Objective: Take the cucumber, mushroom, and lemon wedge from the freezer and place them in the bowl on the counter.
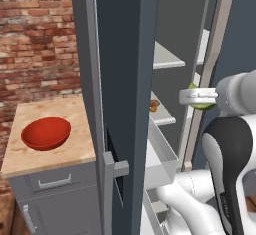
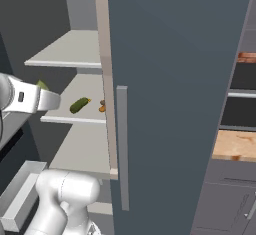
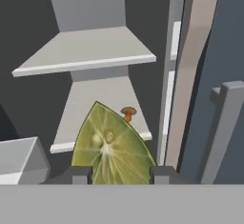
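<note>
My gripper (image 3: 119, 175) is shut on the lemon wedge (image 3: 112, 147), a yellow-green slice that stands up between the two fingertips (image 3: 81, 174). The gripper (image 1: 200, 99) hangs in front of the open freezer (image 1: 120, 79), with the wedge (image 1: 202, 106) peeking out around it. On the middle shelf (image 2: 85, 116) lie the dark green cucumber (image 2: 79, 105) and the brown-capped mushroom (image 2: 102, 106). That mushroom (image 3: 127, 112) sits just beyond the wedge, and also at the shelf's edge (image 1: 154, 105). The red bowl (image 1: 46, 133) sits empty on the beige counter (image 1: 75, 114), left of the freezer.
The freezer's open door (image 2: 175, 94) with its grey bar handle (image 2: 122, 149) stands left of the gripper. An open pale drawer (image 1: 162, 156) juts out below the shelves. A brick wall (image 1: 35, 39) rises behind the counter. My own arm (image 1: 227, 154) fills the lower right.
</note>
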